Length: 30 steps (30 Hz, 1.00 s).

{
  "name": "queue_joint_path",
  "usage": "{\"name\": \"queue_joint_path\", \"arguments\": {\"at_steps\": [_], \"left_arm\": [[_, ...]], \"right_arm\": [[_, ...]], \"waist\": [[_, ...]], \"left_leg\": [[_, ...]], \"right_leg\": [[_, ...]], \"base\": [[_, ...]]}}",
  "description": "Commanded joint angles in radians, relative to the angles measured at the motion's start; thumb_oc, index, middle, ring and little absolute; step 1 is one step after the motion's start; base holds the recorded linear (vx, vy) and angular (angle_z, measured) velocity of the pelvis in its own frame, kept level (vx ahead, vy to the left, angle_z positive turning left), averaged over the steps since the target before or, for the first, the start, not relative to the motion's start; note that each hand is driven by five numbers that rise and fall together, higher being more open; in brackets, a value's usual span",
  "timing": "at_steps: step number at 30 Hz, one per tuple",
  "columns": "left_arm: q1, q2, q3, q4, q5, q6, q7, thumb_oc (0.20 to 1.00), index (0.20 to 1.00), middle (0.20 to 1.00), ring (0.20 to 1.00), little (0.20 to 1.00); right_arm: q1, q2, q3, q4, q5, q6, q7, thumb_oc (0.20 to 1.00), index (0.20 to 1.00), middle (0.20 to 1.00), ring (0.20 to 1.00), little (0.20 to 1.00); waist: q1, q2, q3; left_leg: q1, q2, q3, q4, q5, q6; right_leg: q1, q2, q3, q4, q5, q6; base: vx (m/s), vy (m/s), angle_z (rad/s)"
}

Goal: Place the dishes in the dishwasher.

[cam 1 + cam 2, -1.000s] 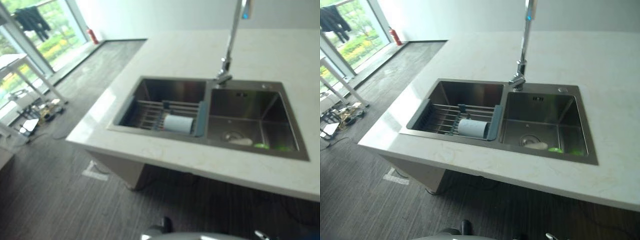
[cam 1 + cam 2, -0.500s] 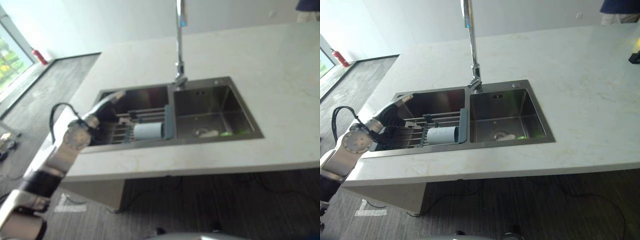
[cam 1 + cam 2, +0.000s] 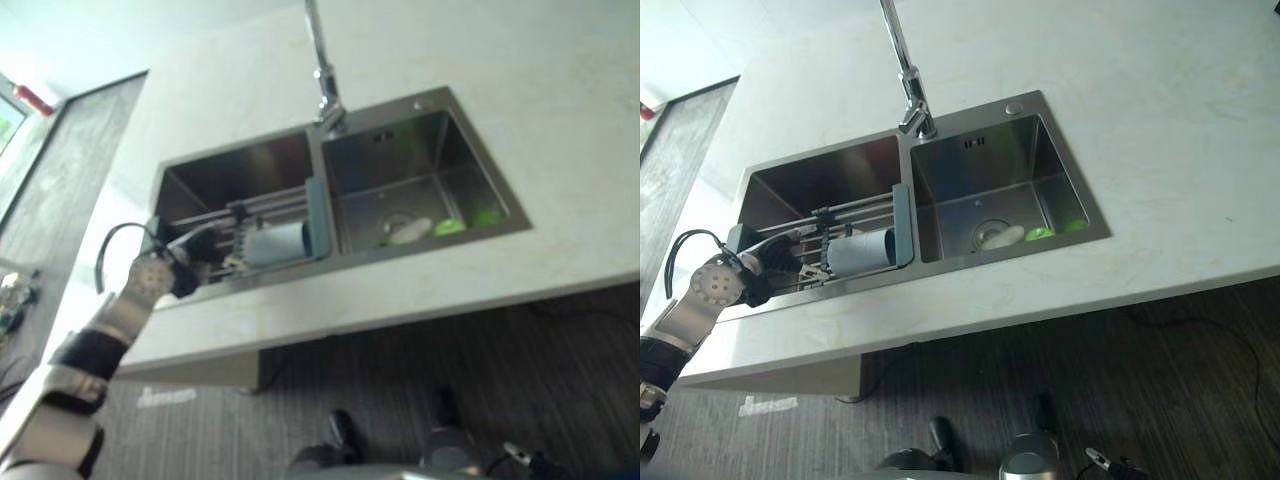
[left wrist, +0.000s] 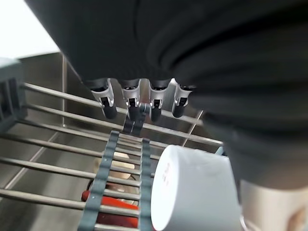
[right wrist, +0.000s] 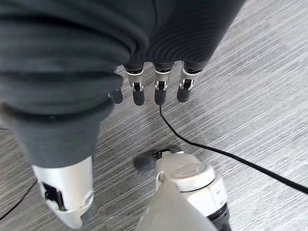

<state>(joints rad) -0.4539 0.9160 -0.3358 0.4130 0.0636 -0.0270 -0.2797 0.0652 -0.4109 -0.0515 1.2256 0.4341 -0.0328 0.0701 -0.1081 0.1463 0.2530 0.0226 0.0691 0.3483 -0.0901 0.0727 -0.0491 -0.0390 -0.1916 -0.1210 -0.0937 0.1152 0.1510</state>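
Over the left basin of the double sink (image 3: 1095, 225) we have our left hand (image 3: 775, 262) reaching in above the wire drying rack (image 4: 57, 159), its fingers (image 4: 131, 101) loosely extended and closed round nothing. A white cup (image 3: 860, 252) lies on its side on the rack, just beside the hand and against the rack's grey end piece; the fingertips hang near it but we cannot say they touch it. Beneath the bars, the wrist view shows something red (image 4: 113, 214) and something pale down in the basin, too hidden to name. In the right basin, near the drain, lie a pale dish (image 3: 1002, 236) and a green item (image 3: 1040, 233). The tall faucet (image 3: 902, 70) stands between the basins, and the white countertop (image 3: 1160, 110) spreads around the sink. Our right hand (image 5: 149, 91) hangs low above the grey floor with its fingers relaxed and empty.

We judge the task barely begun: nothing is held, every dish we can see sits in the sink, and the cup looks like the first piece to take. All the carrying and loading remains.
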Motion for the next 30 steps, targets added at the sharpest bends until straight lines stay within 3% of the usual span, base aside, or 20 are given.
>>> {"name": "queue_joint_path", "arguments": {"at_steps": [1, 3, 7, 11, 26, 30], "left_arm": [[-0.125, 0.051, 0.04, 0.041, 0.0, -0.025, 0.032, 1.0, 1.0, 1.0, 1.0, 1.0], [-0.13, 0.047, 0.04, 0.051, -0.005, -0.013, 0.058, 1.0, 1.0, 1.0, 1.0, 1.0], [-0.109, 0.023, 0.066, 0.093, -0.026, -0.011, 0.205, 1.0, 1.0, 1.0, 1.0, 1.0], [-0.094, -0.021, 0.1, 0.115, -0.015, -0.047, 0.276, 1.0, 1.0, 1.0, 1.0, 1.0], [-0.176, -0.031, -0.009, 0.06, 0.041, -0.012, 0.152, 1.0, 1.0, 1.0, 1.0, 1.0], [-0.196, -0.024, -0.043, 0.058, 0.044, -0.006, 0.068, 1.0, 1.0, 1.0, 1.0, 1.0]], "right_arm": [[-0.049, 0.006, -0.002, 0.005, 0.057, -0.019, 0.004, 1.0, 1.0, 1.0, 1.0, 1.0], [-0.048, 0.004, -0.013, -0.001, 0.081, -0.024, 0.004, 1.0, 1.0, 1.0, 1.0, 1.0], [-0.037, 0.015, -0.017, -0.021, 0.126, -0.027, -0.022, 1.0, 1.0, 1.0, 1.0, 1.0], [-0.027, 0.024, -0.029, -0.021, 0.118, -0.022, -0.03, 1.0, 1.0, 1.0, 1.0, 1.0], [-0.031, 0.012, -0.024, -0.038, 0.12, -0.021, -0.018, 1.0, 1.0, 1.0, 1.0, 1.0], [-0.03, 0.005, -0.027, -0.034, 0.121, -0.021, -0.017, 1.0, 1.0, 1.0, 1.0, 1.0]], "waist": [[-0.016, -0.036, 0.011], [-0.019, -0.033, 0.016], [-0.029, -0.032, 0.017], [-0.039, -0.035, 0.02], [-0.075, -0.021, 0.041], [-0.086, -0.013, 0.043]], "left_leg": [[-0.004, -0.044, -0.08, 0.037, -0.103, 0.039], [-0.007, -0.047, -0.083, 0.038, -0.103, 0.038], [-0.01, -0.052, -0.093, 0.037, -0.103, 0.037], [-0.007, -0.052, -0.098, 0.041, -0.105, 0.036], [-0.005, -0.061, -0.108, 0.043, -0.114, 0.038], [-0.002, -0.065, -0.108, 0.044, -0.118, 0.038]], "right_leg": [[-0.022, -0.055, -0.027, 0.052, -0.018, 0.063], [-0.024, -0.055, -0.026, 0.048, -0.016, 0.063], [-0.027, -0.042, -0.008, 0.044, -0.022, 0.056], [-0.027, -0.034, 0.012, 0.044, -0.025, 0.05], [-0.041, -0.021, 0.063, 0.044, -0.027, 0.048], [-0.043, -0.017, 0.078, 0.042, -0.026, 0.049]], "base": [[0.0, 0.0, 0.0], [0.0, 0.0, 0.0], [0.0, 0.0, 0.0], [0.02, -0.01, 0.0], [0.0, 0.003, -0.01], [0.0, 0.0, 0.0]]}}
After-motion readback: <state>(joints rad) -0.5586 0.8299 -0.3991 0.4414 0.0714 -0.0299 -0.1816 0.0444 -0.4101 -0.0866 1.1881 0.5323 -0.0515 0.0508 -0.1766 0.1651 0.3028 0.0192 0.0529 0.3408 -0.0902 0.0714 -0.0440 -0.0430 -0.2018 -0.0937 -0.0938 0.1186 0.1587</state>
